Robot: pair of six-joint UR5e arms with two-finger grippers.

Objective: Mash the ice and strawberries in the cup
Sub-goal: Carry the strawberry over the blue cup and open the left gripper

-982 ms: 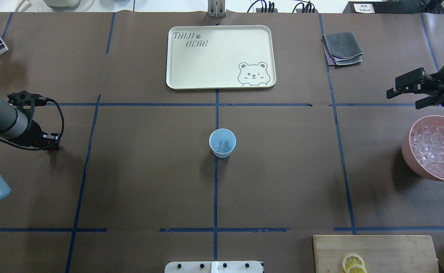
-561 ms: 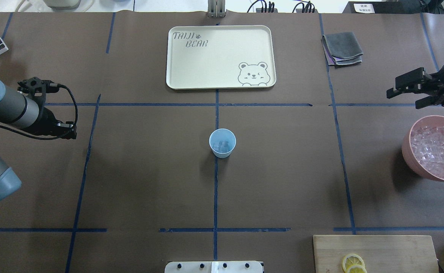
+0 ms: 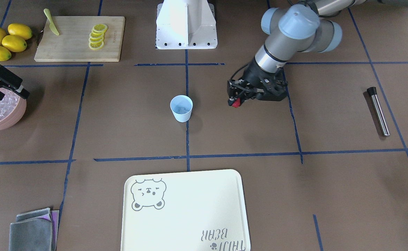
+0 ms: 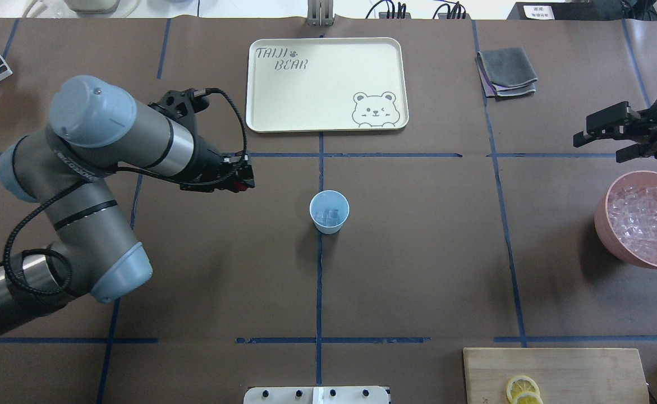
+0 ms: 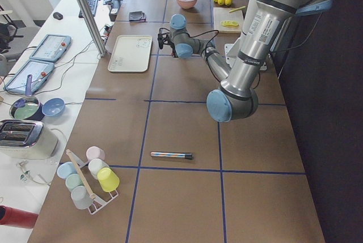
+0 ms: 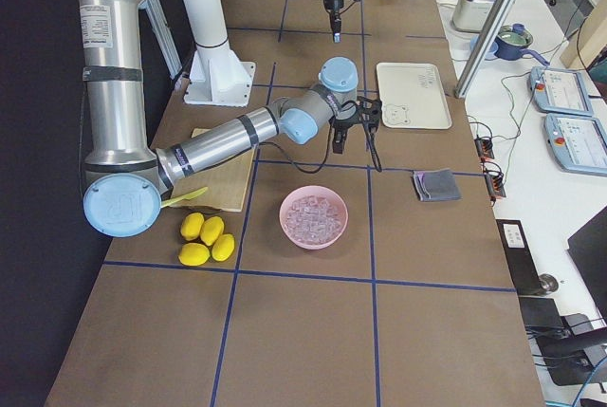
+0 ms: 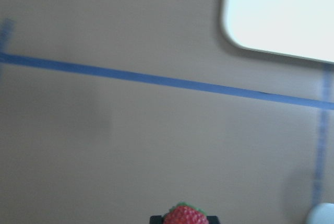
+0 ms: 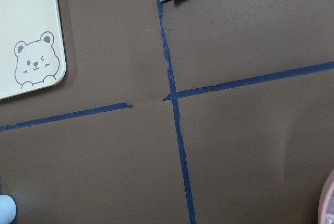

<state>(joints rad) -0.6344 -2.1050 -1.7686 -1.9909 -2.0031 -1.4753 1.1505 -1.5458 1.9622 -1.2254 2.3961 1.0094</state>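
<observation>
The pale blue cup (image 4: 329,211) stands at the table's middle with a few clear ice cubes (image 4: 328,215) inside; it also shows in the front view (image 3: 181,108). My left gripper (image 4: 243,183) is shut on a small red strawberry (image 3: 236,102) and hovers above the table, to the left of the cup and a little farther from the robot. The left wrist view shows the strawberry (image 7: 186,216) at its bottom edge. My right gripper (image 4: 598,146) is open and empty, above the far rim of the pink bowl.
A pink bowl (image 4: 603,224) full of ice sits at the right edge. A cream bear tray (image 4: 306,84) lies beyond the cup, a grey cloth (image 4: 506,72) to its right. A metal muddler (image 3: 378,111) lies at the left end. A cutting board (image 4: 558,370) holds lemon slices.
My left arm has swung in from the table's left edge toward the cup. The right arm and the cup have not moved.
</observation>
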